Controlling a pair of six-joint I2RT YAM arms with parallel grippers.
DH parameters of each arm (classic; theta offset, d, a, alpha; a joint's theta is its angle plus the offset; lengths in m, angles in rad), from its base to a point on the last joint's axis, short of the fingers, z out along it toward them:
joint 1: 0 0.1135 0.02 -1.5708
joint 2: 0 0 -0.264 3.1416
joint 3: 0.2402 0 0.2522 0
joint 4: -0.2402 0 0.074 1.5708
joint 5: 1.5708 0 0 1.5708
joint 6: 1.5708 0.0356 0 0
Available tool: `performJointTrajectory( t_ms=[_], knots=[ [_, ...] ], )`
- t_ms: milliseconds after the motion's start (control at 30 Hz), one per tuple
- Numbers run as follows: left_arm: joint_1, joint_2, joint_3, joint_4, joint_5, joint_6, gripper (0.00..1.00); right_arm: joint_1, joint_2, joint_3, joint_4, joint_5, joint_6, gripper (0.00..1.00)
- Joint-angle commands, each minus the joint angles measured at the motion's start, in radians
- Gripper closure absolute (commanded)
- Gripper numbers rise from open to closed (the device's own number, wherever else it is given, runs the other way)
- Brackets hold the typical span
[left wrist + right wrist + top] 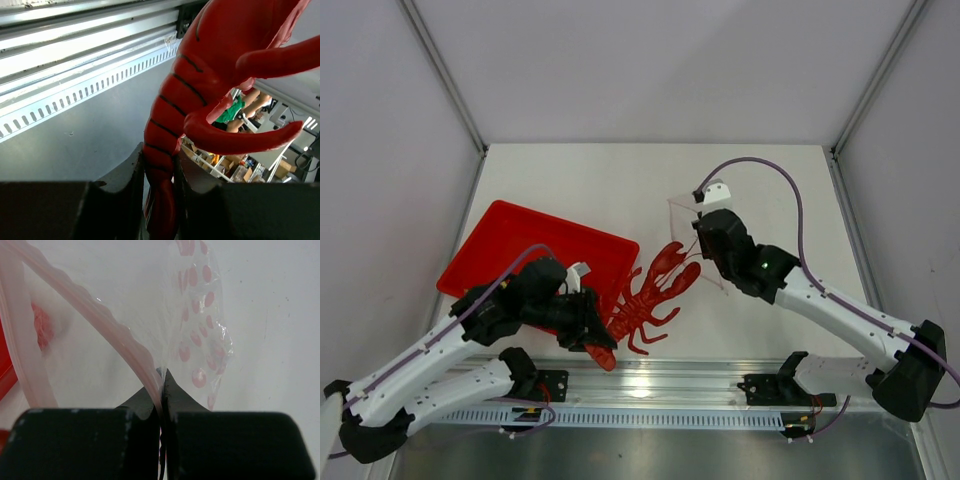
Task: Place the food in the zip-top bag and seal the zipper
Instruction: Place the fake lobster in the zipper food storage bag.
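Note:
My left gripper [597, 342] is shut on the tail of the red lobster [648, 297], which it holds above the table with the claws pointing up-right toward the bag. In the left wrist view the lobster's tail [161, 165] sits pinched between my fingers [127, 185]. My right gripper [706, 243] is shut on the pink zipper strip [120, 335] of the clear zip-top bag [686, 222] and holds its mouth edge up. The bag's clear wall [165, 295] has pink dots. The green fruit and the leek are out of view.
A red tray [535, 248] lies on the left of the white table, partly under my left arm. A metal rail [670, 385] runs along the near edge. Enclosure walls stand to the left, right and back.

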Motion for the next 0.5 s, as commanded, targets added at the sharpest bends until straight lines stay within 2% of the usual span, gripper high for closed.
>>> performJointTrajectory(
  t_ms=[0, 333, 467],
  knots=[
    [-0.008, 0.042, 0.094, 0.049, -0.036, 0.001, 0.99, 0.018, -0.005, 0.001, 0.044, 0.006, -0.011, 1.0],
    [-0.008, 0.145, 0.171, 0.009, -0.04, -0.012, 0.99, 0.101, -0.005, -0.025, 0.054, 0.026, 0.008, 1.0],
    [-0.006, 0.147, 0.168, -0.003, -0.046, -0.073, 1.0, 0.135, -0.009, -0.03, 0.056, 0.037, 0.008, 1.0]
  ],
)
